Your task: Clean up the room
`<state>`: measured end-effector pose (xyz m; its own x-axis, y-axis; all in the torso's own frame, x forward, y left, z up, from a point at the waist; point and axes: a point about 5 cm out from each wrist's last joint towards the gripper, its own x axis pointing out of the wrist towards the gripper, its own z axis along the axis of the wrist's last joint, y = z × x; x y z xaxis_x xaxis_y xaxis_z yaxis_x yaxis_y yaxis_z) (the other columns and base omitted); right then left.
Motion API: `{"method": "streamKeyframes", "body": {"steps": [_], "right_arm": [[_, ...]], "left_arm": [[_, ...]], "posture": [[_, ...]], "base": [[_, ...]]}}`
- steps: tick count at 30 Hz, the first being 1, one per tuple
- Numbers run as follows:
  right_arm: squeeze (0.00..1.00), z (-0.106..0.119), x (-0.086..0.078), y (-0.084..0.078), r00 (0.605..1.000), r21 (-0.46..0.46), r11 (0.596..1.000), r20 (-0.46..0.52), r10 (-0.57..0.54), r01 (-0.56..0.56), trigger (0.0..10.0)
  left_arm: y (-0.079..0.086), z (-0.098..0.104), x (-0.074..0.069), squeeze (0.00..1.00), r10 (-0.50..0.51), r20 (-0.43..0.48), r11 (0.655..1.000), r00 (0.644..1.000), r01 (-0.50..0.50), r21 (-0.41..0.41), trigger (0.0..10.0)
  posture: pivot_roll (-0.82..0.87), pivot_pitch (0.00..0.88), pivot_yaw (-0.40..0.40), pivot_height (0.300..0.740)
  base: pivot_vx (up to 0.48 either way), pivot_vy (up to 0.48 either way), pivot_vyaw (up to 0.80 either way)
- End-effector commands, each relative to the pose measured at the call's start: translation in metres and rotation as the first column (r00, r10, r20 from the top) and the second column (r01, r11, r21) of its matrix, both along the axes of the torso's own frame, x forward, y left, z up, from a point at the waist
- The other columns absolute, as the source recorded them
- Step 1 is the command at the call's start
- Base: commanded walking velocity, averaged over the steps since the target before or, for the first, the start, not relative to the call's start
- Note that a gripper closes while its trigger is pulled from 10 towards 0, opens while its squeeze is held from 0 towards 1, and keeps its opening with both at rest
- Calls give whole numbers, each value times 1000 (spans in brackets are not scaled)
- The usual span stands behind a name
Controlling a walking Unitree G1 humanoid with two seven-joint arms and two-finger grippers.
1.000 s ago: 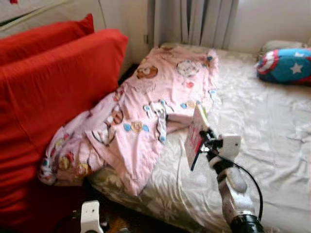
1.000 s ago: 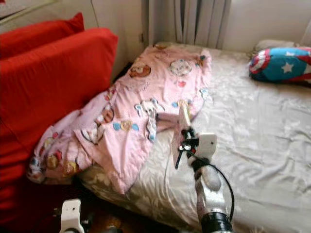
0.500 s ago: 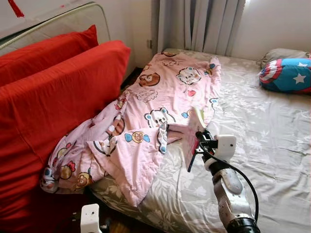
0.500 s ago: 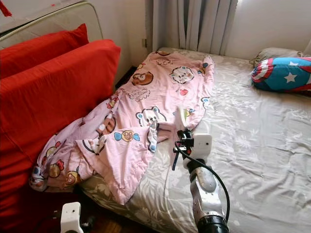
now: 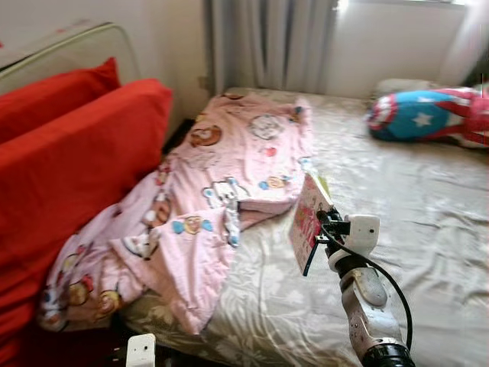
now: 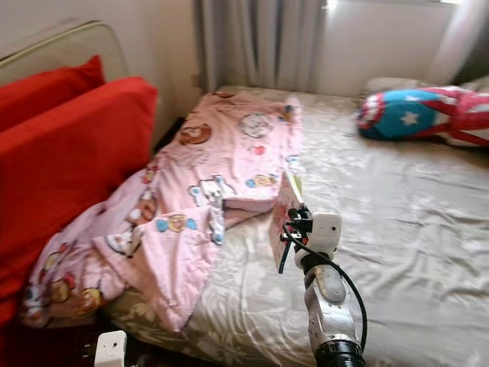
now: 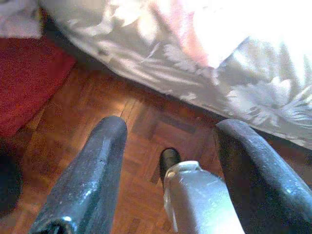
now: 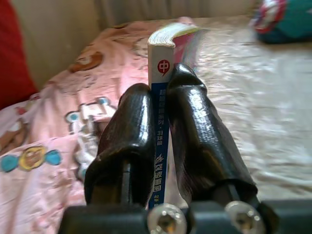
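My right gripper (image 5: 313, 229) is raised over the near part of the bed, shut on a thin book (image 5: 306, 218) with a pink cover and a blue spine (image 8: 160, 126). Both black fingers (image 8: 195, 131) clamp the spine, and the book stands on edge. A crumpled pink cartoon-print blanket (image 5: 206, 206) lies across the bed's left side, just left of the book. My left gripper (image 7: 165, 170) hangs low beside the bed over the wooden floor (image 7: 97, 122), open and holding nothing.
Large red cushions (image 5: 69, 160) lean on the left against a headboard. A blue, red and white star pillow (image 5: 424, 115) lies at the far right of the bed. The grey floral sheet (image 5: 420, 199) spreads bare to the right. Curtains (image 5: 267, 42) hang behind.
The whole picture has shifted left, so the camera has turned right. The book stays clamped in my right gripper at about the same height. The blanket looks unmoved.
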<state>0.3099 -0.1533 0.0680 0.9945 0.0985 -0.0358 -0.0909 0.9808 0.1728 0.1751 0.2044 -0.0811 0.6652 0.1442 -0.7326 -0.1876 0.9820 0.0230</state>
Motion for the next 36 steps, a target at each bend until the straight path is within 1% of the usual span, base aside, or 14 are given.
{"method": "streamKeyframes", "body": {"steps": [1,5,8,9,10,12,15,25,32,36], "right_arm": [[0,15,7,5,998,4,1000,61,7,-8,10000],[0,13,4,7,998,11,1000,55,3,-3,10000],[0,13,3,8,999,12,1000,51,2,-2,10000],[0,12,3,8,999,11,1000,50,1,-2,10000],[0,12,3,8,999,10,1000,49,1,-1,10000],[0,12,3,9,999,10,1000,48,-1,1,10000],[0,13,4,9,999,11,1000,49,-4,3,10000],[0,13,4,12,999,14,1000,50,-1,0,10000],[0,13,3,16,998,16,1000,55,16,-17,10000],[0,13,3,17,998,17,1000,57,18,-19,10000]], "left_arm": [[4,-2,-4,0,11,-24,1000,1000,-10,3,10000],[5,-1,-3,0,4,-24,1000,1000,-4,11,10000],[6,-2,-4,0,-24,-37,999,999,26,38,10000],[6,-2,-5,0,-22,-39,999,999,23,34,10000],[7,-3,-6,0,2,-41,1000,999,-2,19,10000],[7,-3,-7,0,12,-42,1000,999,-11,14,10000],[8,-3,-7,0,-4,-44,1000,999,5,20,10000],[9,-3,-8,0,8,-43,1000,999,-7,17,10000],[10,-3,-8,0,-17,-55,999,998,19,38,10000],[9,-3,-8,0,-18,-56,999,998,20,37,10000]], "posture": [[-106,0,-9,740],[-109,0,-6,740],[-109,0,-5,740],[-111,0,-3,740],[-111,0,-3,740],[-110,0,-3,740],[-108,0,-2,740],[-108,0,1,740],[-109,0,2,740],[-109,0,4,740]], "base": [[0,0,-744],[0,0,-744],[0,-400,-744],[0,-480,-744],[0,0,-744],[0,0,-744],[0,0,-744],[0,0,-718],[0,0,0],[0,-444,0]]}}
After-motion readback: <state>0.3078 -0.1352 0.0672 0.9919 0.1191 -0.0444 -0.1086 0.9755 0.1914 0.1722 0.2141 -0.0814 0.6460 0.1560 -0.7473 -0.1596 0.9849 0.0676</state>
